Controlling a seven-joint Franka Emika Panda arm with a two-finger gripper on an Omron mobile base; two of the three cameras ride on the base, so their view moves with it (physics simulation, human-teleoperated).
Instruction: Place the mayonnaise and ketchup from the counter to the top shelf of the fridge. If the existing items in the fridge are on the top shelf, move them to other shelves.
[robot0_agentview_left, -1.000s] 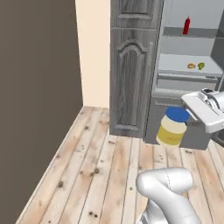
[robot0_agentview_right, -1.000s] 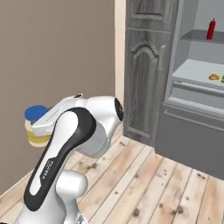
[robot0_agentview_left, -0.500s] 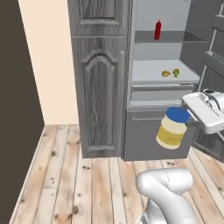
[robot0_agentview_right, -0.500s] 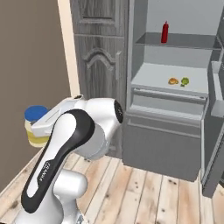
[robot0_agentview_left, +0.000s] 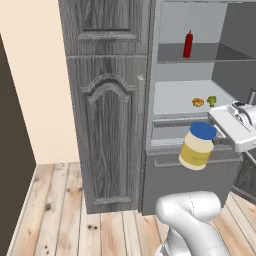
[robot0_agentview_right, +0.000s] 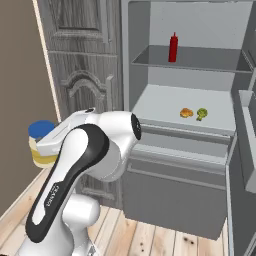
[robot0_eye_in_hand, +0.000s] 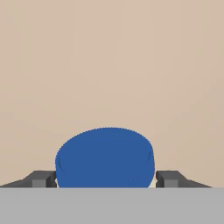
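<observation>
My gripper (robot0_agentview_left: 214, 141) is shut on the mayonnaise (robot0_agentview_left: 197, 148), a cream jar with a blue lid, held in the air in front of the fridge (robot0_agentview_left: 181, 75). In the hand view the blue lid (robot0_eye_in_hand: 105, 156) sits between the two dark fingertips (robot0_eye_in_hand: 43, 178). The right base view has the jar (robot0_agentview_right: 42, 145) at the left, beyond my arm. The red ketchup (robot0_agentview_left: 188, 44) (robot0_agentview_right: 173, 47) stands upright on the top shelf (robot0_agentview_right: 205, 59). One shelf lower lie the orange-brown bun (robot0_agentview_right: 186, 112) and the green broccoli (robot0_agentview_right: 201, 113), side by side. The counter is out of view.
A tall grey wood-grain cabinet (robot0_agentview_left: 107, 100) stands directly left of the fridge. The fridge's grey drawer (robot0_agentview_right: 175, 195) is below the shelves, and its open door (robot0_agentview_right: 246, 135) juts out on the right. The floor (robot0_agentview_left: 60, 215) is pale wood, with a beige wall (robot0_agentview_left: 30, 75) to the left.
The base has driven and turned, so the whole scene shifted: the fridge is now closer and more central. The jar stays in the gripper in the same place relative to the arm.
</observation>
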